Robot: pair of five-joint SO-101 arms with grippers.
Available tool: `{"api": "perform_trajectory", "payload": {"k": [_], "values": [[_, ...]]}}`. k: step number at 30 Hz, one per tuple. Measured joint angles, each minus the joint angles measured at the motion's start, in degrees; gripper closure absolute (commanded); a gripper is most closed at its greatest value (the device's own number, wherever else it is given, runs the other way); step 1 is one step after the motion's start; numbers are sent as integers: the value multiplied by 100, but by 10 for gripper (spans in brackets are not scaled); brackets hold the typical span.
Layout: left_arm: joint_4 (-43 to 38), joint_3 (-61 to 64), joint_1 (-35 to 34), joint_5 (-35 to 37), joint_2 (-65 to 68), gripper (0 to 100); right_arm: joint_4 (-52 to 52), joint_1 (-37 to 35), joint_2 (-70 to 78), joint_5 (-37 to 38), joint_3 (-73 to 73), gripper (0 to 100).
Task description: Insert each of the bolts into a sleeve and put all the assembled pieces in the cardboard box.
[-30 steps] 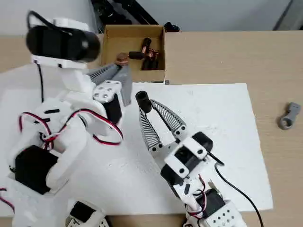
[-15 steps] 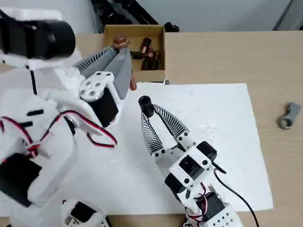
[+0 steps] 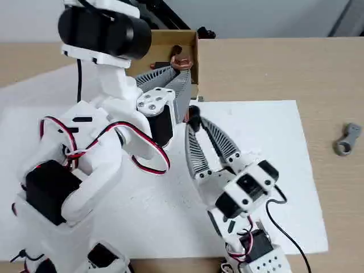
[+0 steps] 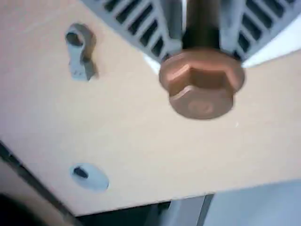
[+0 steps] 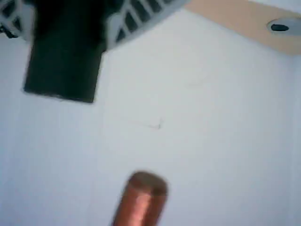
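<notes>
My left gripper (image 3: 181, 73) is shut on a copper bolt (image 3: 182, 61), head up, beside the right front corner of the cardboard box (image 3: 197, 50). The left wrist view has the hexagonal bolt head (image 4: 202, 84) between the grey fingers (image 4: 136, 23). My right gripper (image 3: 195, 122) is shut on a black sleeve (image 3: 194, 111), held just beside the bolt's lower end (image 3: 186, 116). In the right wrist view the sleeve (image 5: 63, 52) hangs near the copper bolt tip (image 5: 141, 197), apart from it. The left arm hides most of the box's inside.
A white sheet (image 3: 267, 136) covers the middle of the wooden table. A small grey part (image 3: 347, 139) lies on bare wood at the far right, and the left wrist view has this grey part (image 4: 80, 52) too. Dark clutter sits behind the box.
The left arm swung right and forward with the bolt, from the box's left side to its right corner. The right gripper carried the sleeve right, closer to the bolt.
</notes>
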Motion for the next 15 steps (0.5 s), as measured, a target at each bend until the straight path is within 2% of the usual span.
{"api": "perform_trajectory", "payload": {"k": [4,15], "values": [[0,0,-255,70,0,994,18,-88,0,-35,0,995],[-440,598,-308,316,18,994,105,-290,-18,-44,0,995]]}}
